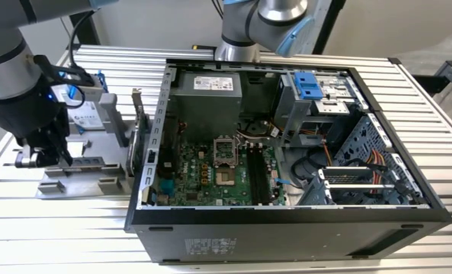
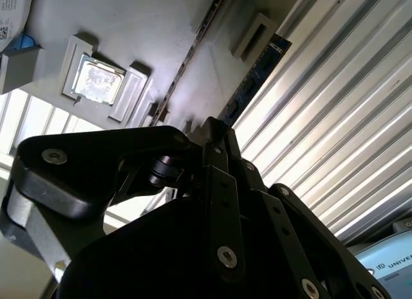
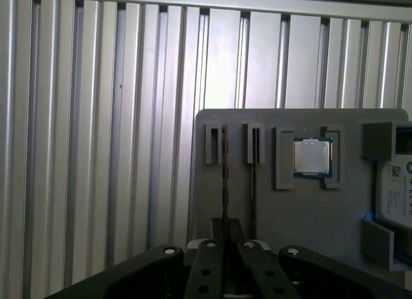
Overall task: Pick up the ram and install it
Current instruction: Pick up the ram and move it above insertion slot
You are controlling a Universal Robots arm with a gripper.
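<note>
Ribbed aluminium table (image 3: pixel 96 151), grey slotted tray (image 3: pixel 309 215): black gripper (image 3: pixel 225 227) is pinching jaws tight around slim blue-green ram stick (image 2: pixel 256 79), pickup step apparently.

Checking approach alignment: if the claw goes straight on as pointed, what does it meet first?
The gray holder tray, below the ram already held in the claw: in the first wrist view the claw lines up with it.

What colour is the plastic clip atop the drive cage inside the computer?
The clip is bright blue, clearest in the exterior view.
</note>
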